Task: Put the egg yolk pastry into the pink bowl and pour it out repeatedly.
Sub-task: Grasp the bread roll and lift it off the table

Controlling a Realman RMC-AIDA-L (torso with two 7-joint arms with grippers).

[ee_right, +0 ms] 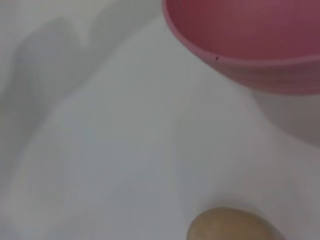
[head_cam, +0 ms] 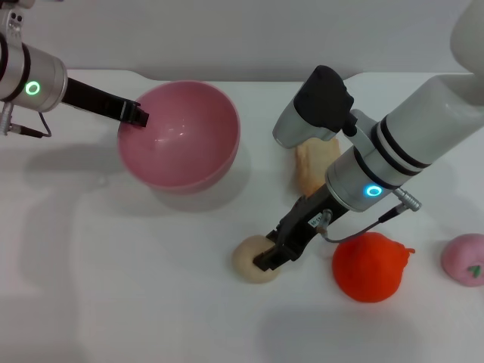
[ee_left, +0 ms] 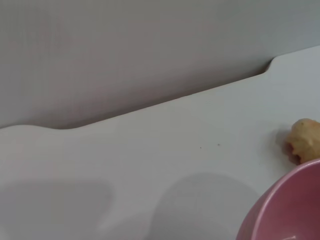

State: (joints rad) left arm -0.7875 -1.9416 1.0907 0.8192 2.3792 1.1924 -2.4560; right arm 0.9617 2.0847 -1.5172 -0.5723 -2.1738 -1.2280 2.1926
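The right gripper (head_cam: pixel 271 255) is closing on the pastry (head_cam: pixel 252 259) on the table (head_cam: pixel 113 287) while the left gripper (head_cam: pixel 137 114) pinches the bowl's (head_cam: pixel 189 144) rim.

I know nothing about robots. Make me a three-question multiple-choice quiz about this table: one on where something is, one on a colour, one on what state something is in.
1. Where is the egg yolk pastry?
A. in the bowl
B. on the table, at the right gripper
C. beside the left arm

2. What colour is the fruit right of the pastry?
A. orange-red
B. green
C. blue

3. What does the pink bowl hold?
A. the pastry
B. the bread
C. nothing

Answers: 1 B, the pastry lies on the white table under the right gripper's tips. 2 A, it is bright orange-red. 3 C, its inside shows bare pink, with the left gripper on its rim.
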